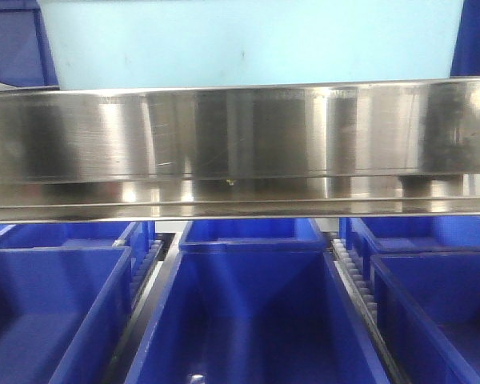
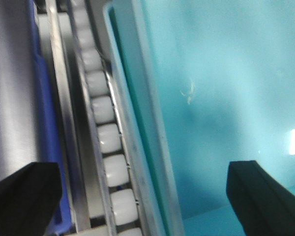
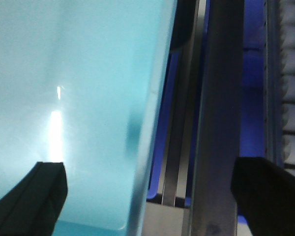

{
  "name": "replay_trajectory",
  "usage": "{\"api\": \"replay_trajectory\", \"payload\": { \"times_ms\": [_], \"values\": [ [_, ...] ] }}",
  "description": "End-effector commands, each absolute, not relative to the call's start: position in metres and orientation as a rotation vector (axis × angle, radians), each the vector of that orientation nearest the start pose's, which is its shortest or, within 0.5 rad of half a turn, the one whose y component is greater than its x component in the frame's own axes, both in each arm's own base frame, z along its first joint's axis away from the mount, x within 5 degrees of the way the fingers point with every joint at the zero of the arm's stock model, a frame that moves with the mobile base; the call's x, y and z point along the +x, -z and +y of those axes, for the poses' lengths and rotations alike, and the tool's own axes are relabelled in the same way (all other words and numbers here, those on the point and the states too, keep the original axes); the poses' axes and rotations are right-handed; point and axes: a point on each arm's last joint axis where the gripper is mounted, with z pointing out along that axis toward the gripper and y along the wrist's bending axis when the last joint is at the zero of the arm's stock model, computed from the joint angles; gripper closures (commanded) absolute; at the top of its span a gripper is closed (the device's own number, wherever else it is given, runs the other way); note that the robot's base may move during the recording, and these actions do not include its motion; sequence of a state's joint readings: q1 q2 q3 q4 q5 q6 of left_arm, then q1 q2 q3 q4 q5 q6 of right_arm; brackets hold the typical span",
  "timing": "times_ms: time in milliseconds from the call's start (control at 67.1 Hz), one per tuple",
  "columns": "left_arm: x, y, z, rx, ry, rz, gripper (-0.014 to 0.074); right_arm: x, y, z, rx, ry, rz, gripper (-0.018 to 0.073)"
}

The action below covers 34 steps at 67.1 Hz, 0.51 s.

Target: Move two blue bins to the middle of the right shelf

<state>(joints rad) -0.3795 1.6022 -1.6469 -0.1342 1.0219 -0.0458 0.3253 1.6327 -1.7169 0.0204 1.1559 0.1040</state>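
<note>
Steel fills the view from where I stand: a broad brushed steel rail [image 1: 240, 148] runs straight across the shelf front, streaked with dull reflections. Above the rail sits the pale blue bin [image 1: 248, 44]. Its smooth wall rises right behind the rail's top edge and is cut off by the upper border, so its rim and inside stay hidden from the front. Whether it is one tub or two nested together I cannot tell. Below the rail, royal-blue crates [image 1: 248, 320] stand in three lanes, split by white roller tracks [image 1: 354, 276].

Seen from the wrist, the left fingers [image 2: 22, 199] are spread wide. One black tip is outside the bin [image 2: 221, 98], over steel beside a row of white rollers [image 2: 105, 132], and the other is over the bin's inside. The bin's side wall passes between them, and neither tip visibly touches it. The right fingers [image 3: 37, 196] are just as wide, one tip over the bin [image 3: 73, 98], the other beyond a grey steel bar [image 3: 219, 123]. Both wrist views are close and blurred, the arms are out of sight, and how deep the shelf runs behind the rail is hard to make out
</note>
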Motion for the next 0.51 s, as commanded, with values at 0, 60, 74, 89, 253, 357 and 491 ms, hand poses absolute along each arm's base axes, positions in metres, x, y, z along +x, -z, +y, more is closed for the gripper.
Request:
{"api": "replay_trajectory", "payload": {
  "times_ms": [0,60,74,89,253,357,491],
  "values": [
    [0.322,-0.383,-0.141,0.369,0.377,2.495,0.0017,0.330,-0.384,0.111,-0.276,-0.171,2.594,0.0001],
    [0.322,-0.380,-0.141,0.375,0.372,2.525,0.0017,0.329,-0.378,0.110,-0.270,-0.166,2.629,0.0001],
    [0.322,-0.380,-0.141,0.377,0.371,2.531,0.0017,0.328,-0.377,0.110,-0.267,-0.165,2.637,0.0001],
    [0.321,-0.379,-0.141,0.379,0.369,2.537,0.0017,0.328,-0.374,0.110,-0.266,-0.163,2.647,0.0001],
    [0.318,-0.376,-0.140,0.392,0.360,2.589,0.0017,0.325,-0.356,0.112,-0.264,-0.196,2.712,0.0001],
    [0.315,-0.375,-0.139,0.401,0.354,2.622,0.0017,0.325,-0.349,0.115,-0.255,-0.238,2.724,0.0001],
    [0.314,-0.374,-0.139,0.404,0.352,2.633,0.0017,0.326,-0.350,0.116,-0.250,-0.257,2.709,0.0001]
  ]
}}
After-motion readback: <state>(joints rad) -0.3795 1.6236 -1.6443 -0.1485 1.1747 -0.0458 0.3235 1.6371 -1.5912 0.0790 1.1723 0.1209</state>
